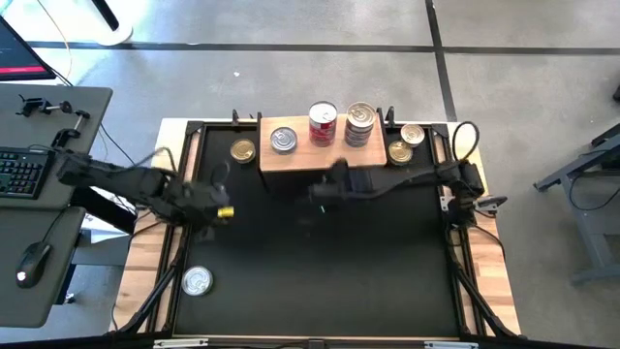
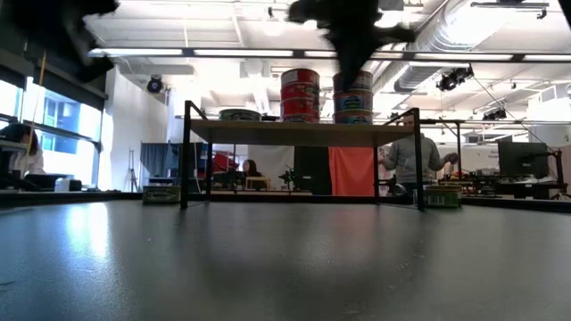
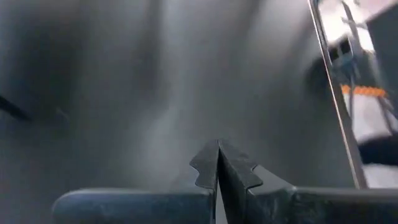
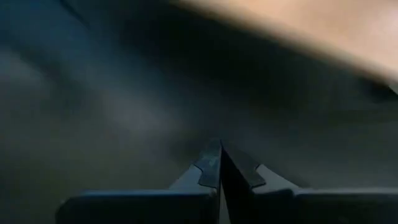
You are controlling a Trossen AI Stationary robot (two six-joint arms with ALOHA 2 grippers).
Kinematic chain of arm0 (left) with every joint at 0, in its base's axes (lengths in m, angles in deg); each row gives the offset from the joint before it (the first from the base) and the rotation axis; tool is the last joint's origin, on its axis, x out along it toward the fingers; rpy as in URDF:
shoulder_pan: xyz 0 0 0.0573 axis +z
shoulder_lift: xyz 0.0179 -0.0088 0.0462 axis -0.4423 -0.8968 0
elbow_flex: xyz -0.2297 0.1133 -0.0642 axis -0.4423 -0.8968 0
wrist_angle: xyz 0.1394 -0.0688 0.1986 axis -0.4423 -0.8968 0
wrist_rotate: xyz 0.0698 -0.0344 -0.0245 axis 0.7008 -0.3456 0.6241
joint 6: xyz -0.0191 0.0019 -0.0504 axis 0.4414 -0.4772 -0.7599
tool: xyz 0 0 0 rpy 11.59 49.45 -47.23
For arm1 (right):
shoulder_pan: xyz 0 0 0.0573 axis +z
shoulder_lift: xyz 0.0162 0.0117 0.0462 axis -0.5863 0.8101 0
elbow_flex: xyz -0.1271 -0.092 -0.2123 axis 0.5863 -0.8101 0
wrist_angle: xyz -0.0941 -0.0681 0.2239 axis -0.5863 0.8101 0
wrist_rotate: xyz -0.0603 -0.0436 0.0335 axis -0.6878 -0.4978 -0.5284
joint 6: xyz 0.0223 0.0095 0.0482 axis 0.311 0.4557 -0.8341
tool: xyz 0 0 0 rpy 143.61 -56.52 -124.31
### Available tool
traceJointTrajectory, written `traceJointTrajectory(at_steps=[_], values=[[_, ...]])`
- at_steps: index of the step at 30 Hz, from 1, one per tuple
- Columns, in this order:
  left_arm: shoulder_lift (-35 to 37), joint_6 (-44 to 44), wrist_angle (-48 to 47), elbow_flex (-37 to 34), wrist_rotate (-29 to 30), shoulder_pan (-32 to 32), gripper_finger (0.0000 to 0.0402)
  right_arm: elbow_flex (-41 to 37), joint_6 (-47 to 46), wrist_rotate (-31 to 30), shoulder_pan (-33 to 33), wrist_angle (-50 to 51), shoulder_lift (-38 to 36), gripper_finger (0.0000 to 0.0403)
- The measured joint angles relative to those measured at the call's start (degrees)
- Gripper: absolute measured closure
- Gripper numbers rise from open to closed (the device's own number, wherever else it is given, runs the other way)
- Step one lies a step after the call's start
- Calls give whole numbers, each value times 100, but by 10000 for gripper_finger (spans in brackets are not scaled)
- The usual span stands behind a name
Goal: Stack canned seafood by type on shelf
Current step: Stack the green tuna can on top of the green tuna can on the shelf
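Observation:
The shelf [image 1: 312,155] is a light-brown board on thin black legs at the far middle of the black mat [image 1: 320,271]. On it rest a single silver-lidded tin [image 1: 283,141], a red-labelled stack [image 1: 323,124] and a bluish-labelled stack [image 1: 359,124]. Gold-lidded tins lie on the mat left [image 1: 243,150] and right [image 1: 400,152] of the shelf, with another [image 1: 412,135] beside it. One silver tin [image 1: 197,281] lies near the front left. My left gripper [image 3: 217,167] is shut and holds nothing, above the mat's left part [image 1: 219,209]. My right gripper [image 4: 219,167] is shut and holds nothing, above the mat just in front of the shelf [image 1: 325,191].
A black frame rail [image 1: 189,174] and cables run along the mat's sides. A desk with a keyboard [image 1: 19,170] and mouse [image 1: 34,260] stands left of the table. Bare mat lies in the middle and front. A person [image 2: 412,160] shows in the room behind.

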Motion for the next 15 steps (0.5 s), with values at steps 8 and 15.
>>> traceJointTrajectory(at_steps=[8, 15], values=[[-578, -1982, 271, -116, 654, -1843, 402, -1704, -378, 1244, 1374, 314, -700, 403], [-1939, -3987, 4, 573, 1367, -3151, 402, -5404, -2688, 1998, 2921, -2714, -3286, 403]])
